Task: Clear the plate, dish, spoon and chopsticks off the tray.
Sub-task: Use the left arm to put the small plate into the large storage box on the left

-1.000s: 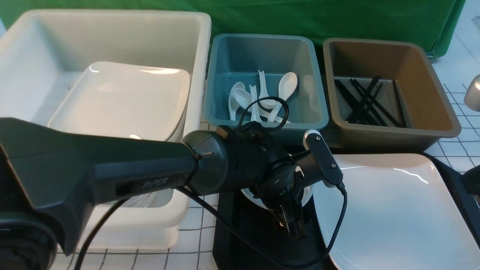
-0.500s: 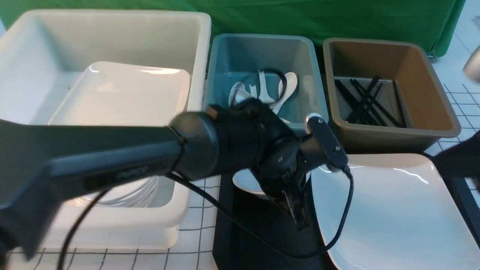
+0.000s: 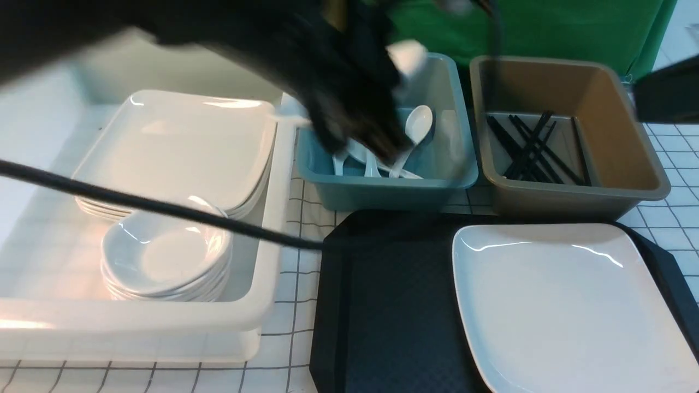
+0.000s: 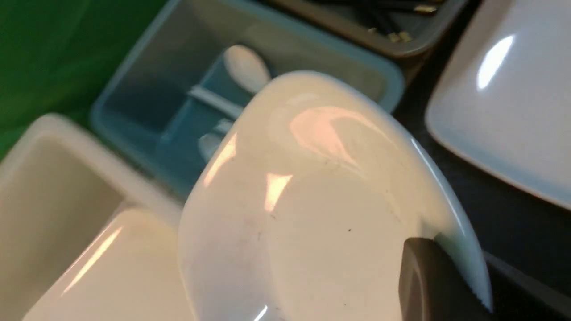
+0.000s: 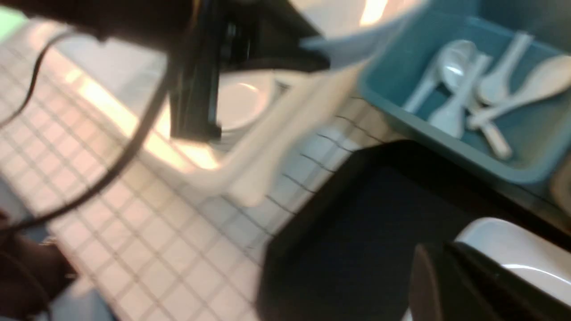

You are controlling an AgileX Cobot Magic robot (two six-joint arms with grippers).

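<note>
Left gripper [image 4: 435,267] clamps the dish [image 4: 321,209] by its rim, tilted, high over the blue tub [image 3: 453,164]. The stack [image 3: 164,262] lies to its left and nearer the robot, in the white tub [image 3: 262,305]. The plate [image 3: 568,305] sits on the tray [image 3: 382,305], nearer the right gripper [image 5: 450,285], which is closed.

The table [image 3: 284,338] is covered in white with a thin dark grid. Four things sit directly on it. A big white tub [image 3: 164,322] fills the left side from near to far. To its right at the near edge lies the black tray [image 3: 393,305], with a strip of bare grid between them. Just beyond the tray's far rim, a blue tub [image 3: 382,194] and a brown tub [image 3: 573,202] stand side by side, the brown one on the right.
</note>
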